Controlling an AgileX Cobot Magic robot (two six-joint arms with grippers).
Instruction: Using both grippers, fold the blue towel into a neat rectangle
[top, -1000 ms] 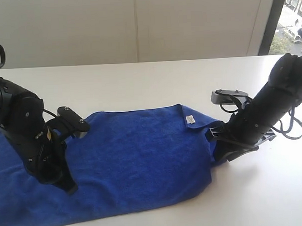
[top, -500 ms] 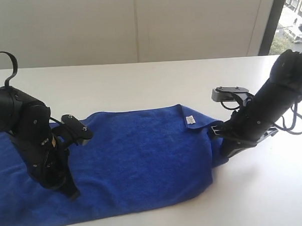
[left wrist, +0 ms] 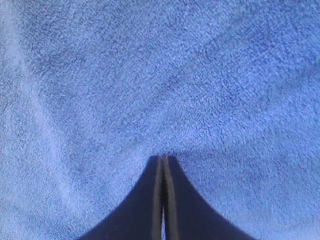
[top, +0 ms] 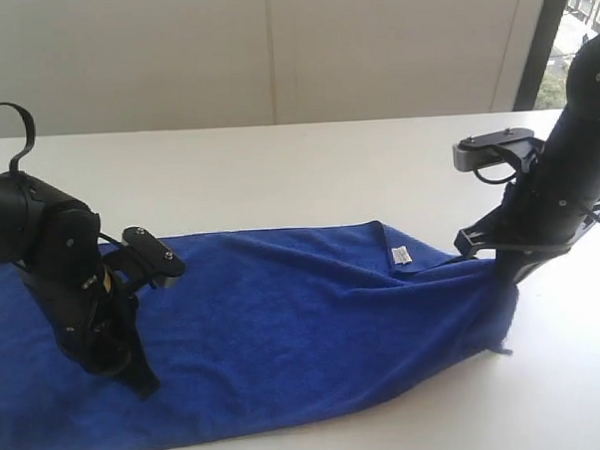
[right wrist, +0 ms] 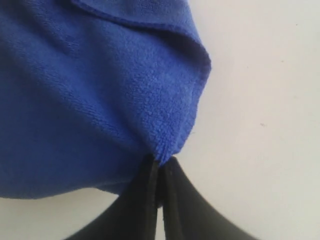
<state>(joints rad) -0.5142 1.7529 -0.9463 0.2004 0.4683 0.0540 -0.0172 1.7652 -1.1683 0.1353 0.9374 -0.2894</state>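
- Where the right claw (right wrist: 160,167) meets the cloth, its two black fingers are pressed together. An edge of the blue towel (right wrist: 90,100) is pinched between their tips, just by the stitched hem.
- From the exterior view, the right claw (top: 508,271) stands at the towel's right end. The pinched end is drawn up off the worktop (top: 278,166), and a short loose bit dangles below it.
- On the other arm, the left claw (left wrist: 163,160) has its fingers flat against each other with no gap. The tips touch the towel's pile, and faint creases run out from them. Whether any cloth is caught between them cannot be told.
- In the exterior view the left claw (top: 142,376) points down onto the left part of the towel, towards its near edge.
- Between the two claws the blue towel (top: 284,325) lies stretched from left to right across the near part of the worktop. It is flat through the middle, long folds rise towards the right claw, and its left end runs out of the picture.
- A small white tag (top: 401,253) sits at the towel's far edge, close to the right end.
- Around the towel the white worktop is bare on the far side and on the right. Beyond it is a pale wall (top: 272,47), with a strip of window (top: 582,23) at the far right.
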